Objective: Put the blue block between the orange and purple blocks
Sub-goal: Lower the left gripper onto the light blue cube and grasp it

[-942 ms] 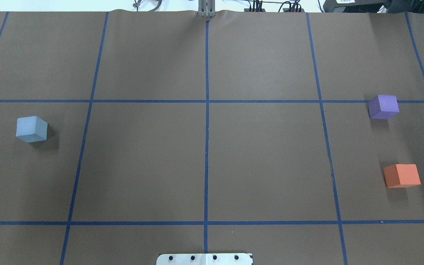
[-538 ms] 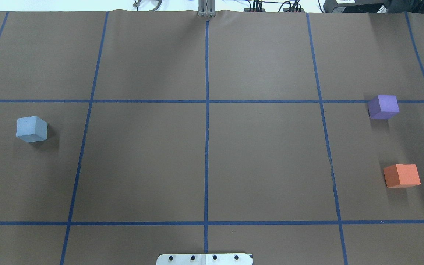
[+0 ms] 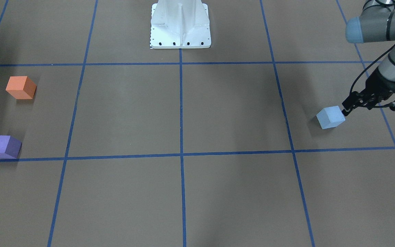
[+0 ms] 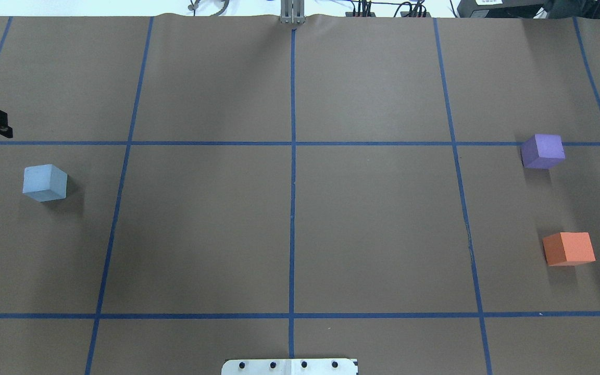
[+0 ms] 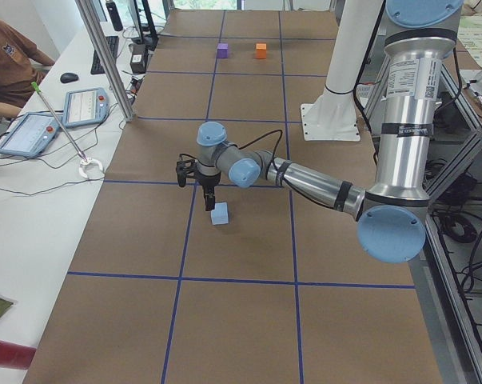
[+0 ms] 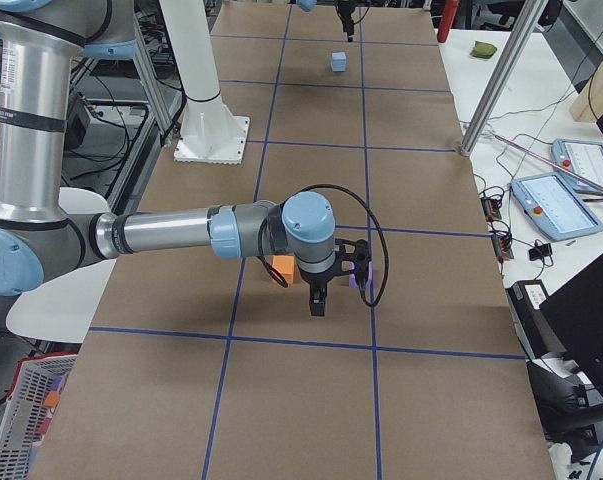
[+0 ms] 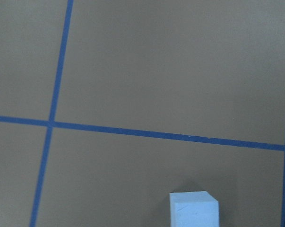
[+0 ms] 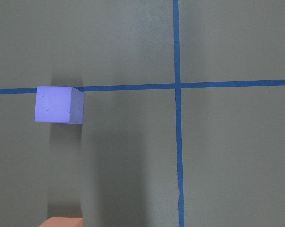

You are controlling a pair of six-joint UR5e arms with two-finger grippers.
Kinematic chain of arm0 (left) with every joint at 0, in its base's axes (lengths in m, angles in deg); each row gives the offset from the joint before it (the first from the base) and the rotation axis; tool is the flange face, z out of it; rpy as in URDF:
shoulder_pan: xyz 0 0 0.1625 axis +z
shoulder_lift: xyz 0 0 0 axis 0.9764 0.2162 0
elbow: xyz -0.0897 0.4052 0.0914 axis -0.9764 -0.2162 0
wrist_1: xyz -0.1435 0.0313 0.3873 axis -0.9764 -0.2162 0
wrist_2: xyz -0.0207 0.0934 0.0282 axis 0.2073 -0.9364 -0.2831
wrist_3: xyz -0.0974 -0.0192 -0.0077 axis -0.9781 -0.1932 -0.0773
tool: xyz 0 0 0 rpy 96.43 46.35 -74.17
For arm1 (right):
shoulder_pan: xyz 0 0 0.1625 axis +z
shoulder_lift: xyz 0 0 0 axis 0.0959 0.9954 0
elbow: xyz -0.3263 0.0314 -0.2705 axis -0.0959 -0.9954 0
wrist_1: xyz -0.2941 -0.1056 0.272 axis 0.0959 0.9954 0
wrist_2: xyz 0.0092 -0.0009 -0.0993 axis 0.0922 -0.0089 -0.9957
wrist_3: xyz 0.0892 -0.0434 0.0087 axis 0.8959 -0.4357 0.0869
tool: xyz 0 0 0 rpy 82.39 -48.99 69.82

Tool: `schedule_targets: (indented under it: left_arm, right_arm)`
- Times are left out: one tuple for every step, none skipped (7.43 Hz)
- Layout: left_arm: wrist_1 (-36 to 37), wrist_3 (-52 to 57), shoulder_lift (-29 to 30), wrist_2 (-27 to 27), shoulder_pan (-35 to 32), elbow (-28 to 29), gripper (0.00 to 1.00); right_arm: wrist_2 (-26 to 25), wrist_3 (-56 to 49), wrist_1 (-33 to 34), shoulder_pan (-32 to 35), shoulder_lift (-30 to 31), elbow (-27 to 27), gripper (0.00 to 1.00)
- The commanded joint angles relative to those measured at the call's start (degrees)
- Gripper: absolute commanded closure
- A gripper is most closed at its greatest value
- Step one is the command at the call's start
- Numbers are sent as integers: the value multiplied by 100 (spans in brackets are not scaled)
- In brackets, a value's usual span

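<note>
The light blue block sits on the brown table on my left side; it also shows in the overhead view and at the bottom of the left wrist view. My left gripper hovers just beside and above it, fingers apart and empty. The purple block and the orange block sit apart on the far right side, with a bare gap between them. My right gripper hangs over those two blocks; I cannot tell whether it is open or shut.
The white robot base stands at the table's middle near edge. Blue tape lines divide the brown table cover into squares. A side table with tablets and a seated operator lies beyond the far edge.
A black part of my left arm, with its cable, has come into the overhead view at the left edge. None of the three blocks has moved.
</note>
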Motion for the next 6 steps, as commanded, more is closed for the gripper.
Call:
schedule_targets:
  left_arm:
    - [-578, -465, -13, -431, 628, 328, 0]
    - [-588, -413, -30, -432, 647, 381, 0]
    - [-588, -386, -39, -440, 648, 390, 0]
    - [-579, -220, -100, -432, 648, 399, 0]
    - [-605, -71, -144, -423, 648, 495, 0]
    - [-675, -69, -144, -414, 656, 583, 0]
  right_arm:
    - [19, 36, 1, -18, -24, -3, 0]
    - [19, 36, 1, -18, -33, -3, 0]
    - [19, 36, 1, -18, -33, 6, 0]
    - [19, 36, 1, -27, -33, -3, 0]
    - [19, 36, 10, -27, -33, -3, 0]
    - [19, 28, 10, -27, -33, -3, 0]
